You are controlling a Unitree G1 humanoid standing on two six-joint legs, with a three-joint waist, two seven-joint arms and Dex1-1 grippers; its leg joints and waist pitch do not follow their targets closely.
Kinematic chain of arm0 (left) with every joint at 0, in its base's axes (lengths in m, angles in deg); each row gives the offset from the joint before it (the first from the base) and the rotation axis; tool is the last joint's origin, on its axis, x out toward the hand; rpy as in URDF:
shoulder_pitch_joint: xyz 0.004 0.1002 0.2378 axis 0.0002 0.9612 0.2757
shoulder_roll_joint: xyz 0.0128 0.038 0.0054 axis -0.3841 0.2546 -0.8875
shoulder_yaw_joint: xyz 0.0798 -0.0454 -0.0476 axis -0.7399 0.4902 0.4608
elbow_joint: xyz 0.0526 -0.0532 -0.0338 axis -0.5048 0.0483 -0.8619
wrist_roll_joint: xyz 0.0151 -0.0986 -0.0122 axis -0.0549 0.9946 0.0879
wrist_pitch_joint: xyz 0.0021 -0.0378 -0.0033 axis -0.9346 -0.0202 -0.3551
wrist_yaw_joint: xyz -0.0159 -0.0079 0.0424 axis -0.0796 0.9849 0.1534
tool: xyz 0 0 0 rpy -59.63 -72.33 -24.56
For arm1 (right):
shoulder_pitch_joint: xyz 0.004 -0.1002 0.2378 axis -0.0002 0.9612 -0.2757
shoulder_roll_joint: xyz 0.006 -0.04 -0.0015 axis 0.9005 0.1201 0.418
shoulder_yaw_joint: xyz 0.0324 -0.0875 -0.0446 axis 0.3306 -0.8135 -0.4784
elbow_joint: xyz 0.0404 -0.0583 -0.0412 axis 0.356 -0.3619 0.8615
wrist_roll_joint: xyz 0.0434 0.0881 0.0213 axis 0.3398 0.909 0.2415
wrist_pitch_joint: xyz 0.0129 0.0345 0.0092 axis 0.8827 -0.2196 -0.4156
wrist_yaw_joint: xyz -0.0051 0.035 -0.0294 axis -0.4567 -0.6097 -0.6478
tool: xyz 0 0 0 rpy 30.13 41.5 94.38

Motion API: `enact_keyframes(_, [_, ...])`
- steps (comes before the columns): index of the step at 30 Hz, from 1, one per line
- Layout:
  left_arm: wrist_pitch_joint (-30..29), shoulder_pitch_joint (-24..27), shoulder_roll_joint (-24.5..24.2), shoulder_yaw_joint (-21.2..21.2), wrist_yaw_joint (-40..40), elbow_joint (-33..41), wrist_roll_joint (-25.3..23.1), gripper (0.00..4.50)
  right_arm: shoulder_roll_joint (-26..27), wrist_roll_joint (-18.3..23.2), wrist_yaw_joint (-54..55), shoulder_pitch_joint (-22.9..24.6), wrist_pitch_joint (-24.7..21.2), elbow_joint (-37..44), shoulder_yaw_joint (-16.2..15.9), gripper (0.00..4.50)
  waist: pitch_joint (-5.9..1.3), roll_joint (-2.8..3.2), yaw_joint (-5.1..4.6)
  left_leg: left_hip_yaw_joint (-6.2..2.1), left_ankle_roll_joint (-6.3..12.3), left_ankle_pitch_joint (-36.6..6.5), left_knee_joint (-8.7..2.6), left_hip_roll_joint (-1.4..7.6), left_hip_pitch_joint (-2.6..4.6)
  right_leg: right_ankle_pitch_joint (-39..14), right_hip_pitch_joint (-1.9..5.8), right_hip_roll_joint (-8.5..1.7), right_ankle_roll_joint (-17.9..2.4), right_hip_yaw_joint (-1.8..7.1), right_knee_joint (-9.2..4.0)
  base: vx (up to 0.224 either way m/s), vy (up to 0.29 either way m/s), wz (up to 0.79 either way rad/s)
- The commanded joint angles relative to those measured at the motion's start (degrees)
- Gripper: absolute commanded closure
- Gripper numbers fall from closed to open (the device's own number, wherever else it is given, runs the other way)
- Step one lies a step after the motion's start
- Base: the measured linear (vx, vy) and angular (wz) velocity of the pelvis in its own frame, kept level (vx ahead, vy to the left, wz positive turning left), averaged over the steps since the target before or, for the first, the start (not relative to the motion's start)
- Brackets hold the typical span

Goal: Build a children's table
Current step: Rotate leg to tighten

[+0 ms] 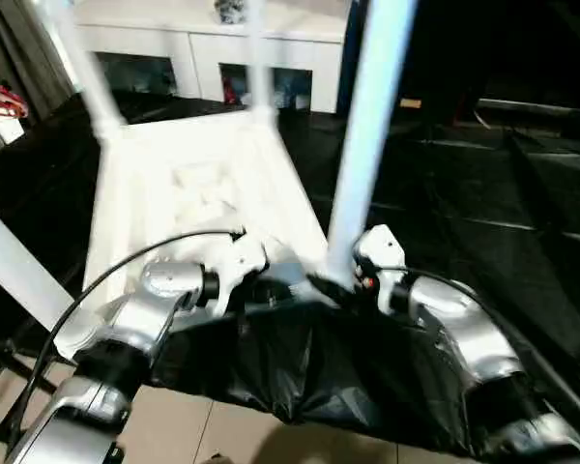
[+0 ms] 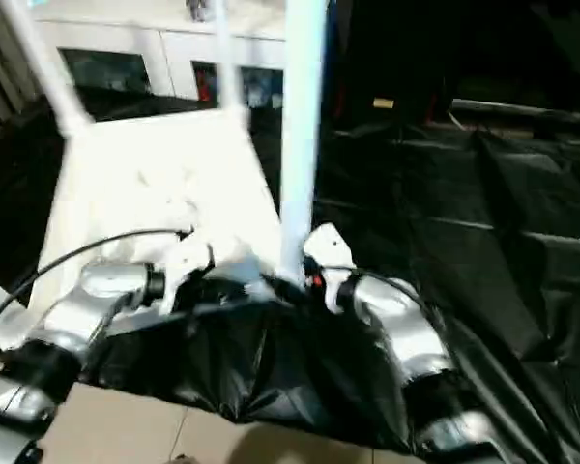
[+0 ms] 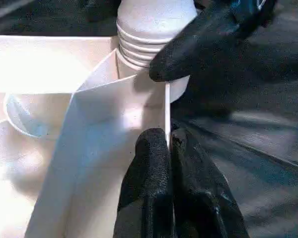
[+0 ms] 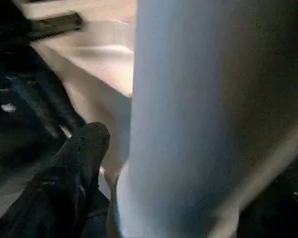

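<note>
Children's table [image 1: 174, 184] upturned on black sheet [image 1: 445, 232]; left gripper [image 3: 169, 144] pinching rim; right gripper [image 1: 343, 280] unclear.

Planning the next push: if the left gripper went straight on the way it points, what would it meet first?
Probably the threaded base of the leg; the left gripper pinches the tabletop's rim just short of it.

My head views smear with motion blur; the white tabletop [image 1: 188, 193] blows out under glare while the black sheeting [image 1: 445, 193] swallows detail. Up close, the near leg [image 4: 188, 119] goes soft and shadowed.
</note>
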Motion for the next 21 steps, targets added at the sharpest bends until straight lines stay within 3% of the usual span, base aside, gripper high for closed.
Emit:
enact_keyframes(1, [1.0,0.3,-0.5,-0.8,-5.5,2.4,3.3,4.5,-2.8,1.8,-5.3,1.3,-1.2,4.6,-0.8,0.69,-3.33,-0.14,0.14,-0.26,3.5,-7.1,-3.76,2.15,0.77,7.7,2.4,-3.87,-14.5,2.35,-4.1,0.0,0.0,0.0])
enact_keyframes(4, [1.3,0.2,-1.3,-1.2,-7.5,2.3,3.2,4.5,-4.8,2.3,-8.2,2.4,-1.9,6.9,-1.2,0.69,-3.46,-0.12,0.41,-0.23,4.29,-5.8,-3.58,2.08,0.62,10.4,2.41,-3.89,-14.8,2.22,-3.87,0.0,0.0,0.0])
enact_keyframes(9, [1.3,-0.6,-3.1,-1.9,-9.8,1.8,1.9,4.5,-8.4,2.3,-13.3,4.1,-2.5,10.6,-3.2,0.69,-3.39,-0.19,0.86,-0.22,4.11,-6.5,-3.62,2.15,0.66,8.1,2.35,-4.0,-14.9,2.17,-4.04,0.0,0.0,0.0])
enact_keyframes(13, [1.6,0.0,-5.0,-1.1,-9.8,1.9,1.7,4.5,-8.0,1.7,-12.6,3.9,-2.5,10.3,-3.5,0.69,-3.38,-0.14,0.85,-0.27,3.56,-6.8,-3.71,2.18,0.73,7.4,2.24,-4.01,-14.9,2.16,-4.03,0.0,0.0,0.0])
enact_keyframes(14, [1.5,0.2,-5.4,-0.8,-9.9,1.9,1.7,4.5,-7.8,1.5,-12.6,3.7,-2.7,10.1,-3.7,0.69,-3.4,-0.39,0.78,-0.23,3.5,-6.6,-3.71,2.14,0.7,7.4,2.27,-3.95,-14.9,2.16,-4.02,0.0,0.0,0.0])
enact_keyframes(16, [1.6,0.4,-5.9,-0.2,-9.9,1.6,1.7,4.5,-7.0,0.9,-11.9,3.1,-2.5,9.3,-3.8,0.69,-3.43,-0.33,0.8,-0.21,3.45,-6.3,-3.67,2.13,0.71,7.5,2.19,-4.01,-15.0,2.17,-3.93,0.0,0.0,0.0])
enact_keyframes(17, [1.6,0.4,-6.1,-0.1,-10.0,1.4,1.7,4.5,-6.6,0.8,-11.8,2.8,-2.5,8.9,-3.8,0.69,-3.41,-0.69,0.73,-0.17,3.5,-6.2,-3.69,2.11,0.67,7.4,2.25,-3.98,-15.0,2.16,-3.97,0.0,0.0,0.0])
enact_keyframes(19, [1.8,0.4,-6.5,0.0,-10.0,1.2,1.4,4.5,-6.0,0.7,-11.7,2.1,-2.3,7.9,-4.1,0.69,-3.45,-0.65,0.83,-0.19,3.67,-5.4,-3.64,2.1,0.64,7.8,2.23,-4.05,-15.1,2.16,-3.81,0.0,0.0,0.0])
enact_keyframes(21, [1.7,0.4,-6.5,0.1,-9.9,1.1,1.3,4.5,-5.9,0.8,-11.9,1.8,-2.3,7.5,-4.2,0.94,-3.47,-0.73,0.87,-0.18,3.7,-5.3,-3.61,2.14,0.66,7.8,2.25,-4.1,-15.1,2.17,-3.8,0.0,0.0,0.0])
